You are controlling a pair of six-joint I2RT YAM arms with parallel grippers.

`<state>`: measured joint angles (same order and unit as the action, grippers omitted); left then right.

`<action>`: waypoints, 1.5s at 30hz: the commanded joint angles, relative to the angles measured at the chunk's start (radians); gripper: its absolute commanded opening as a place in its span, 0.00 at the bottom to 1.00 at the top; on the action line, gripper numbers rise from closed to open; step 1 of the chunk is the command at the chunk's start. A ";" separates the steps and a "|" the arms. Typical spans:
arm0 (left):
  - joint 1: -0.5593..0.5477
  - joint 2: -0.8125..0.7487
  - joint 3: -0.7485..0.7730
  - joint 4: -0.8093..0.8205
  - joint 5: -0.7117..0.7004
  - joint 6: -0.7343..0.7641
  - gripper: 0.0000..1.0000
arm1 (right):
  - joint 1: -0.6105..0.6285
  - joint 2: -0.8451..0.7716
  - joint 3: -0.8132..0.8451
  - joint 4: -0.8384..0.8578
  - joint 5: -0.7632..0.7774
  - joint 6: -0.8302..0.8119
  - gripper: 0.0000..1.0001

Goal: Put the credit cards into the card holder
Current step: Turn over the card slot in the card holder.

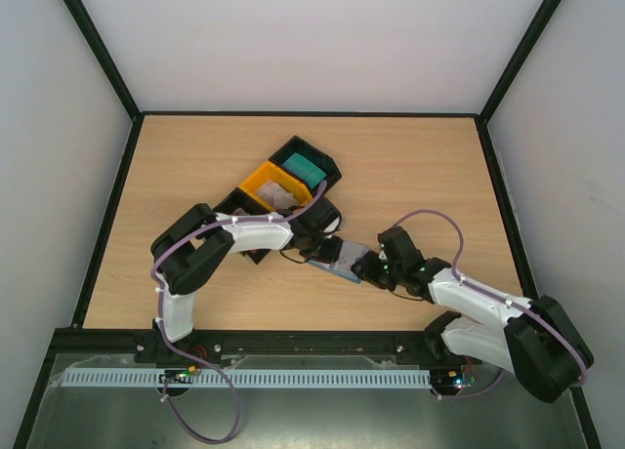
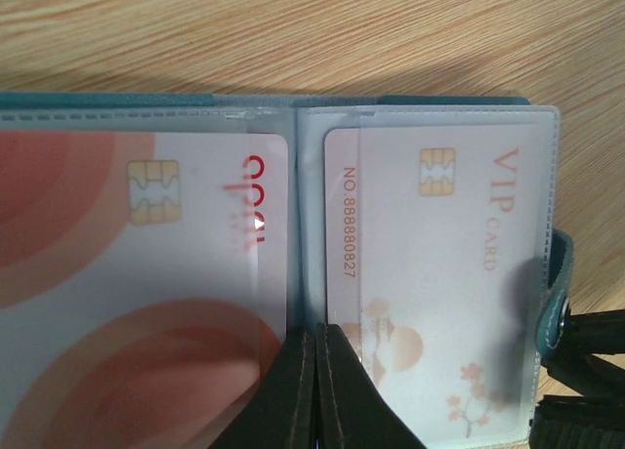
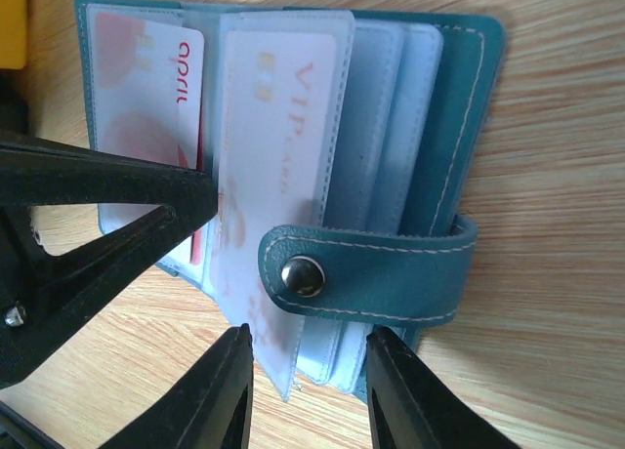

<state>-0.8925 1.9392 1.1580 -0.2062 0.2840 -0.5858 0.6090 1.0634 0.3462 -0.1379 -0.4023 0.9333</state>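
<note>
Okay, card holder point(image 1: 337, 257) lies open on the wooden table point(image 1: 430, 176), mid-front, with white walls point(image 1: 312, 39) around. Credit cards point(image 2: 449, 273) sit in its clear sleeves. Left gripper point(image 2: 314, 340) is clenched, tips at the fold. Right gripper point(image 3: 308, 334) is spread, straddling the sleeve edges. Trays point(image 1: 269, 183) lie just behind.

Card holder point(image 3: 459, 127): slate-teal, pale stitching; silver snap point(image 3: 303, 276). Sleeves point(image 3: 376, 127): clear, frosted. Credit cards point(image 2: 117, 273): white, coral-red circles, gold chip, red lettering. VIP card point(image 2: 459, 273): white, pink print, blossom motif. Yellow tray point(image 1: 256, 181). Black tray point(image 1: 291, 142). Card stack point(image 1: 304, 166): teal-green. Table point(image 1: 410, 166): light wood grain.
</note>
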 commanded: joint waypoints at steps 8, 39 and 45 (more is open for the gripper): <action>0.004 0.029 -0.020 -0.010 -0.008 -0.004 0.03 | 0.005 0.040 -0.011 0.071 -0.023 0.024 0.22; 0.008 -0.240 -0.060 0.003 -0.172 -0.031 0.33 | -0.002 0.146 0.094 -0.095 0.178 -0.110 0.02; 0.014 -0.316 -0.105 -0.007 -0.267 -0.055 0.38 | -0.003 0.207 0.202 -0.193 0.225 -0.182 0.05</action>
<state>-0.8886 1.6543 1.0958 -0.1951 0.1093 -0.6212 0.6086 1.2213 0.4896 -0.1627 -0.2726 0.8406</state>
